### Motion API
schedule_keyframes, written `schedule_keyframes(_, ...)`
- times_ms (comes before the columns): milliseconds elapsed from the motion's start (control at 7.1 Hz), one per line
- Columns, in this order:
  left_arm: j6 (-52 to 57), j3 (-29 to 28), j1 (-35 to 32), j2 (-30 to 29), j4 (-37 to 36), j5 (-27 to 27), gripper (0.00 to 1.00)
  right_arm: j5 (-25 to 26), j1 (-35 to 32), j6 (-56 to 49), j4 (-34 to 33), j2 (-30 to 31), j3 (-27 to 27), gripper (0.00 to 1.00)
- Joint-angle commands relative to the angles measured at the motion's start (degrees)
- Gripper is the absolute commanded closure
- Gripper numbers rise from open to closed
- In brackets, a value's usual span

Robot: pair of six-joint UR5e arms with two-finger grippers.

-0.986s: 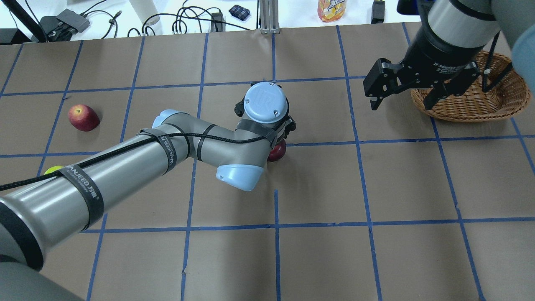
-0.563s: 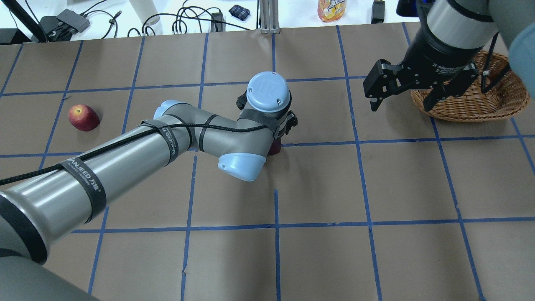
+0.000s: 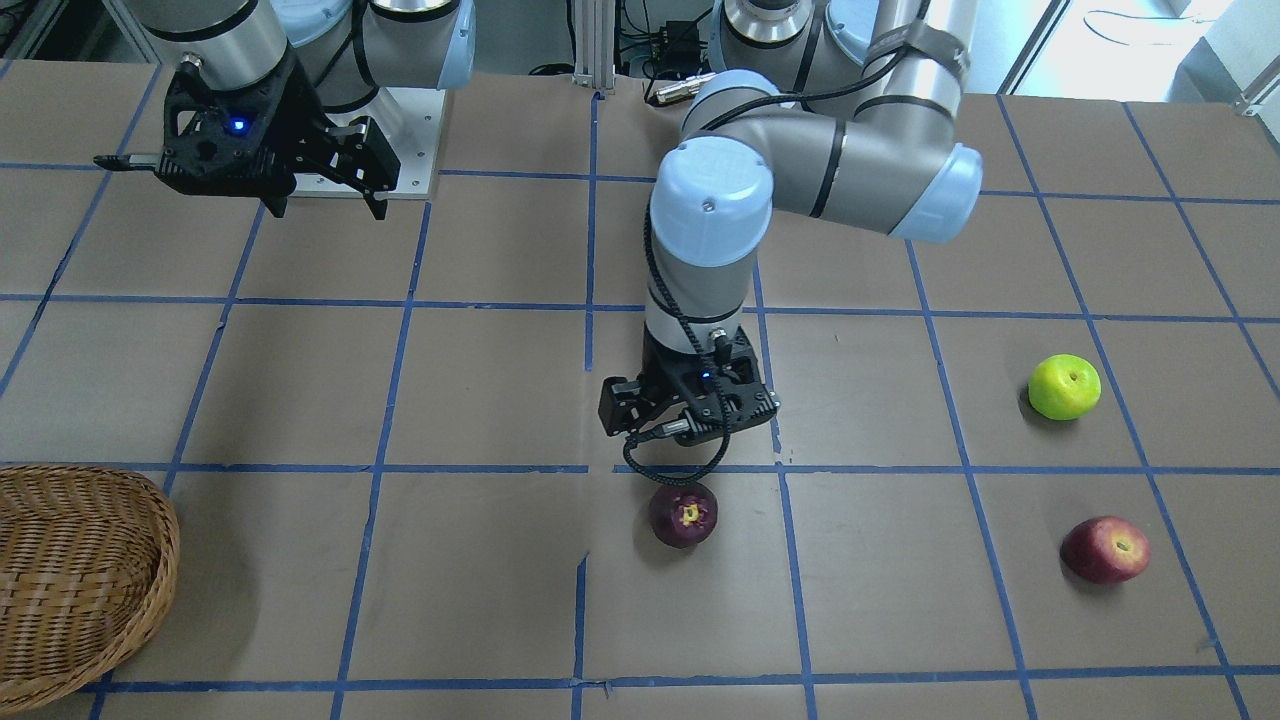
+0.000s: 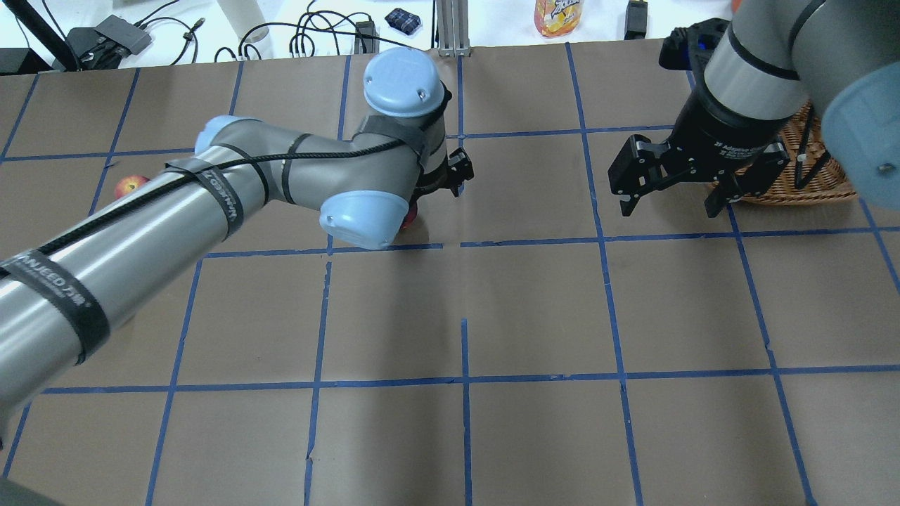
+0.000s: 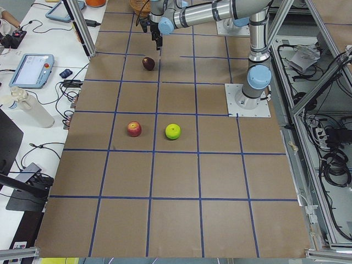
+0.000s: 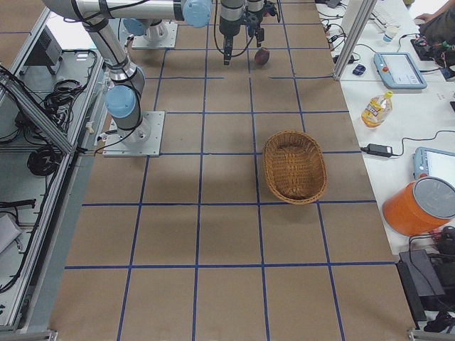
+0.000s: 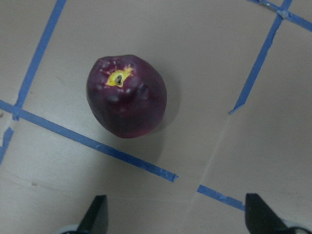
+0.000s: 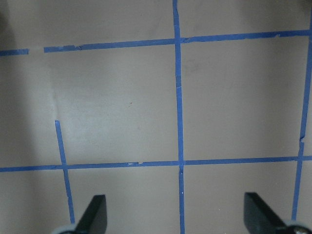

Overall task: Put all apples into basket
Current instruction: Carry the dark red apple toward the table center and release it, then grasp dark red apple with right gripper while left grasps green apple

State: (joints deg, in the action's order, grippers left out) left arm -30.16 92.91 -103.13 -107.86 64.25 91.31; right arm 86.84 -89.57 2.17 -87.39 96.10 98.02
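Note:
The dark maroon apple [image 3: 683, 515] lies on the paper-covered table, stem end up; it also shows in the left wrist view [image 7: 126, 96]. My left gripper [image 3: 690, 428] hangs open well above it, on the robot's side, not touching; both fingertips [image 7: 96, 219] are apart and empty. The yellow-green apple [image 3: 1065, 387] and the red apple [image 3: 1105, 549] lie far off on my left side. The wicker basket [image 3: 70, 580] stands at the far right, empty as far as it shows [image 6: 294, 166]. My right gripper [image 4: 666, 204] hovers open and empty beside the basket [image 4: 808, 186].
The table is brown paper with a blue tape grid [image 4: 464, 242]. Cables, a bottle [image 4: 557, 15] and small devices lie beyond the far edge. The left arm's elbow [image 4: 365, 221] hides most of the maroon apple in the overhead view.
My left arm has swung left and toward the far side. The maroon apple now shows farther left and farther away, below the open gripper. My right gripper has shifted slightly nearer.

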Motion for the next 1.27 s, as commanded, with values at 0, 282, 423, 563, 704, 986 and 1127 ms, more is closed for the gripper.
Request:
schedule_keyframes(0, 18.48, -0.37, 9.13, 7.02, 9.27, -2.0, 0.0, -0.01, 0.01, 0.12, -3.02, -1.35, 0.42, 0.0)
schedule_keyframes(282, 38.57, -0.1, 20.97, 12.73, 18.67, -2.1, 0.0, -0.79, -0.26, 0.2, -3.13, -1.35, 0.42, 0.0)
schedule_keyframes(423, 46.68, 1.2, 26.52, 15.02, 21.32, -1.92, 0.0, -1.06, -0.43, 0.29, -3.83, -2.31, 0.33, 0.0)
schedule_keyframes(563, 56.69, 3.83, 30.92, 15.83, 21.35, -1.66, 0.0, -1.67, -1.13, 2.03, -6.45, -4.58, -0.11, 0.0)
schedule_keyframes(704, 66.01, 6.64, 36.62, 16.36, 20.57, -1.66, 0.0, -3.94, -2.09, 7.45, -9.08, -6.52, -0.11, 0.0)
schedule_keyframes(986, 72.06, 10.6, 46.14, 13.14, 13.84, -1.48, 0.0, -4.31, -9.62, 19.74, -21.61, -13.27, -0.46, 0.0)
schedule_keyframes(1127, 75.65, 14.88, 46.78, 11.11, 5.09, -0.87, 0.0, -4.31, -13.58, 27.2, -25.94, -17.14, -1.42, 0.0)
